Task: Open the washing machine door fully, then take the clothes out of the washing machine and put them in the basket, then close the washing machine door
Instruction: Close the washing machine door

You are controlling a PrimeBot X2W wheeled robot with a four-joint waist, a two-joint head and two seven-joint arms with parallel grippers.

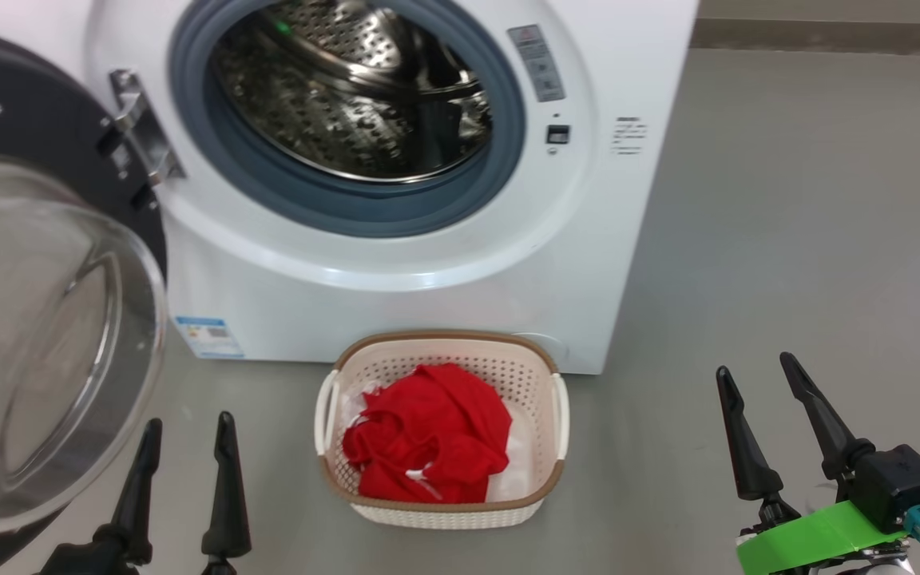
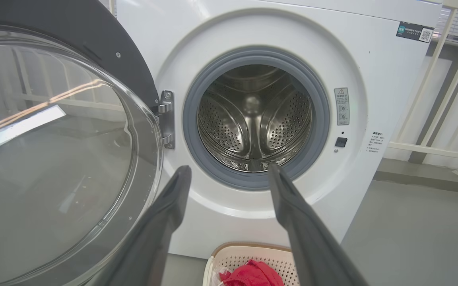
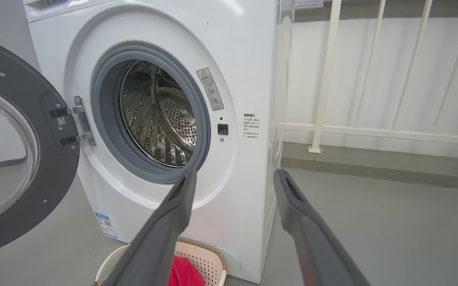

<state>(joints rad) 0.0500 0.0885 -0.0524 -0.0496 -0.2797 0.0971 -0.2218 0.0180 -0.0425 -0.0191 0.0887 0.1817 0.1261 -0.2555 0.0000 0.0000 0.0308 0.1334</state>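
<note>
Washing machine door [image 1: 53,335] swung wide at frame left, hinge at its right edge, glass bowl bulging toward the camera. Washing machine [image 1: 428,303] drum mouth unobstructed. Basket [image 1: 444,515] at lower centre, just beside the machine front, handles left and right, red clothes [image 1: 428,435] inside. Open floor [image 1: 787,239] at right. Left gripper [image 1: 188,421] and right gripper [image 1: 754,365]: fingers spread, holding nothing.

The round black-rimmed glass door [image 1: 53,335] is cut off at left, and the grey label sticker [image 1: 536,62] cannot be read.
</note>
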